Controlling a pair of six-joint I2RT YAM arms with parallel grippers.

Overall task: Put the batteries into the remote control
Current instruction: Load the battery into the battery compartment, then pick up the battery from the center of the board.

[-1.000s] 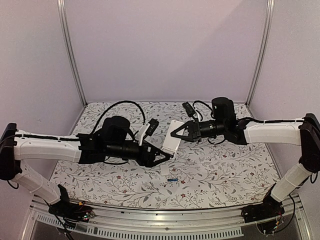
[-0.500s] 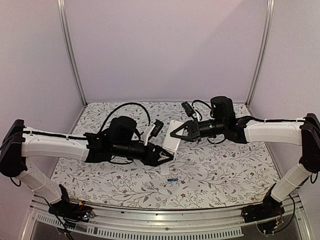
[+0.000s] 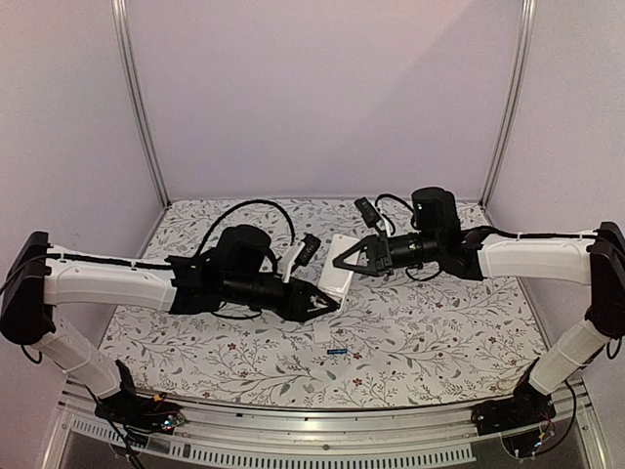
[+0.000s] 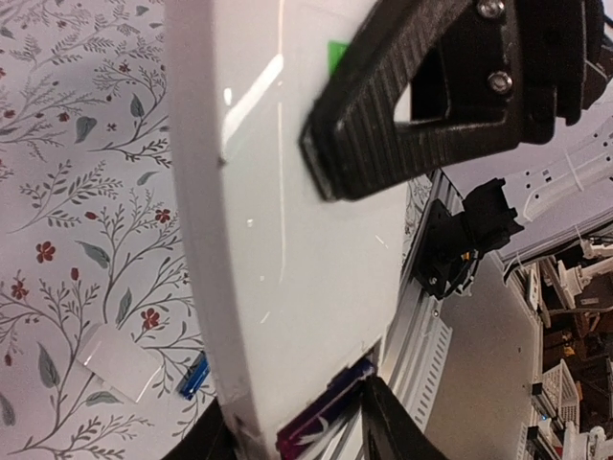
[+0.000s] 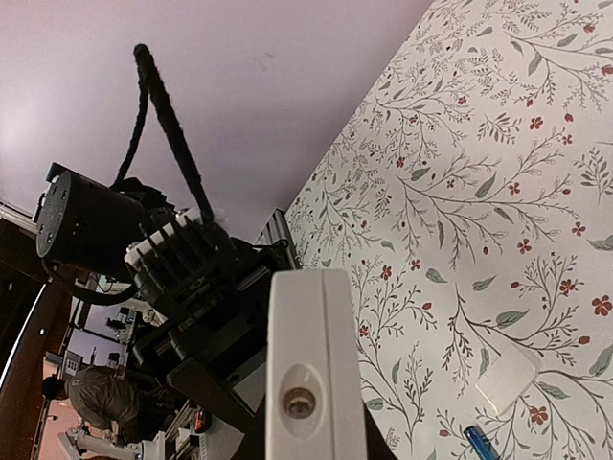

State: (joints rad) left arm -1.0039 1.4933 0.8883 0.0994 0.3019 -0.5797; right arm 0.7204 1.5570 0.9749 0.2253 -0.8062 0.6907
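White rectangular plastic remote control point(image 3: 336, 283) hangs above the floral-patterned table point(image 3: 439, 322) at mid-scene, clamped in my right gripper point(image 3: 338, 262). One of that gripper's ribbed black fingers point(image 4: 364, 153) presses flat on the remote's smooth white side. At the remote's near end, my left gripper point(image 3: 328, 301) is part open around the slim blackish-purple battery point(image 4: 324, 420) against the casing edge. I cannot tell whether that battery sits inside the compartment, because the opening is cut off at the bottom of the left wrist view. The slim blue battery point(image 3: 338, 351) lies on the table, nearer than both grippers. The small flat white rectangular cover piece point(image 3: 322, 333) lies just beside it, to its far left. From the right wrist only the remote's end face shows.
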